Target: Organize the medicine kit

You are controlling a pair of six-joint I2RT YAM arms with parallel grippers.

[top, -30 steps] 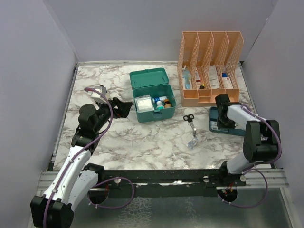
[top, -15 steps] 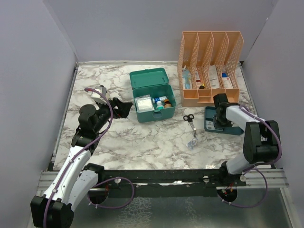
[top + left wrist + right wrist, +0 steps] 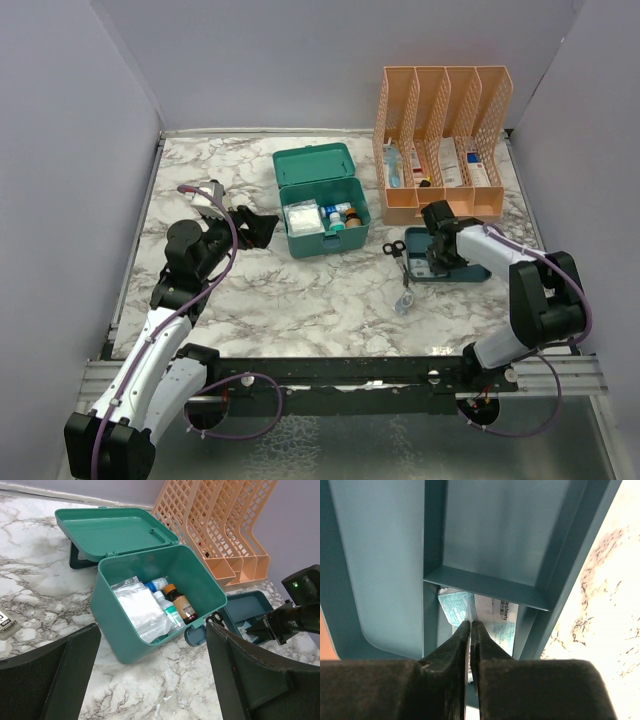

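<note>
- The medicine kit (image 3: pixel 330 246) sits on the table (image 3: pixel 330 300), mid-table and toward the back, left of the orange file organizer (image 3: pixel 440 140).
- Its lid (image 3: pixel 314 163) is thrown right back and lies behind the box, inner face up, on the side away from the arms.
- The box opens upward, and its long axis runs left to right across the table, slightly skewed with the right end a touch farther back.
- Inside, a white plastic-wrapped pack (image 3: pixel 140 610) fills the left part. Small bottles (image 3: pixel 172 602) lie in the right part, one of them brown with an orange cap.
- The left gripper (image 3: pixel 258 224) hovers just left of the kit, aimed at its left end and not touching it. Its jaws are spread wide with nothing between them, and its wrist camera frames the whole box between the two fingers.
- The right gripper (image 3: pixel 430 258) is well to the right of the kit, down in a dark-blue tray (image 3: pixel 470 272) in front of the organizer.
- Its jaws are pressed almost together, the tips right at a blue-and-white packet (image 3: pixel 490 622) in one tray compartment. Whether they actually pinch it, I cannot tell.
- A pair of scissors (image 3: pixel 398 252) lies on the table between the kit and the tray, close to the tray's left edge.
</note>
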